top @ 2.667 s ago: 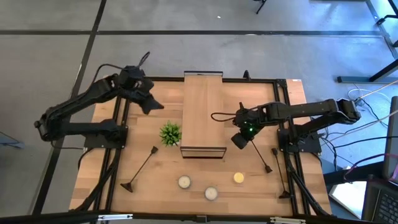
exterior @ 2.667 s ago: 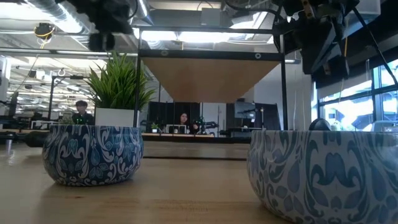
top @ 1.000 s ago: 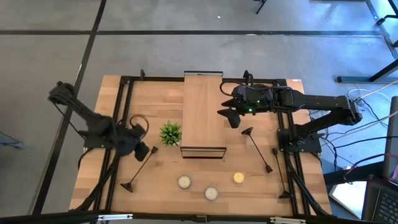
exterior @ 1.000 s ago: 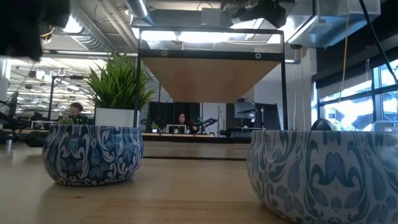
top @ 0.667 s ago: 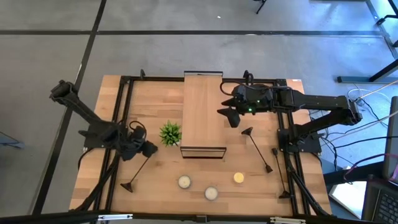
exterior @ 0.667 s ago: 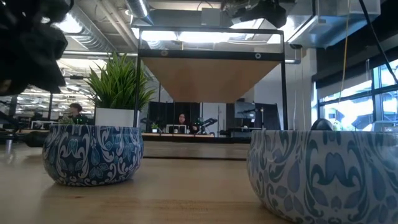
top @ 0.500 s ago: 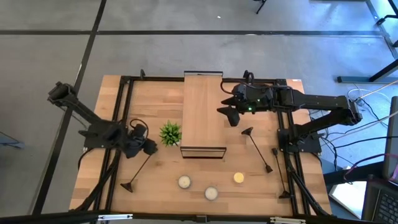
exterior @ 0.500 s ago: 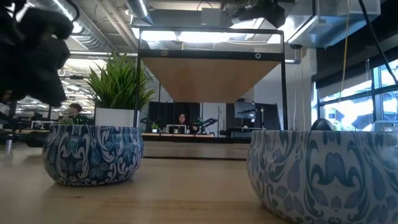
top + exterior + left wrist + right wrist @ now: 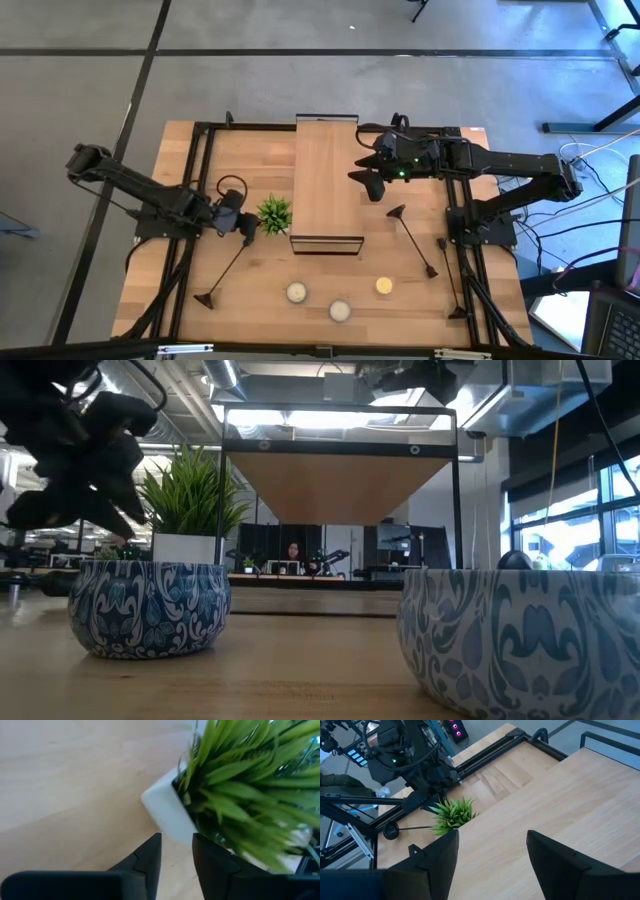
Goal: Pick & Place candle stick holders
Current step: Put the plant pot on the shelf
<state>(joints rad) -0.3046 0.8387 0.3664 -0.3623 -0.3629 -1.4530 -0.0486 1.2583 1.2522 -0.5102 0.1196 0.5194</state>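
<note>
high view: left end effector beside plant.

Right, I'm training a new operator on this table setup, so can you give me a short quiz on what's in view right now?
1. True or false: the right gripper is gripping a candle holder.
2. How many small round candles lie on the table? A) two B) three C) four
3. Which thing is closest to the left gripper?

Key
1. False: its fingers are apart with nothing between them, and the nearest candle holder is on the table, apart from it.
2. B: two white, one yellow.
3. The little green plant.
</note>
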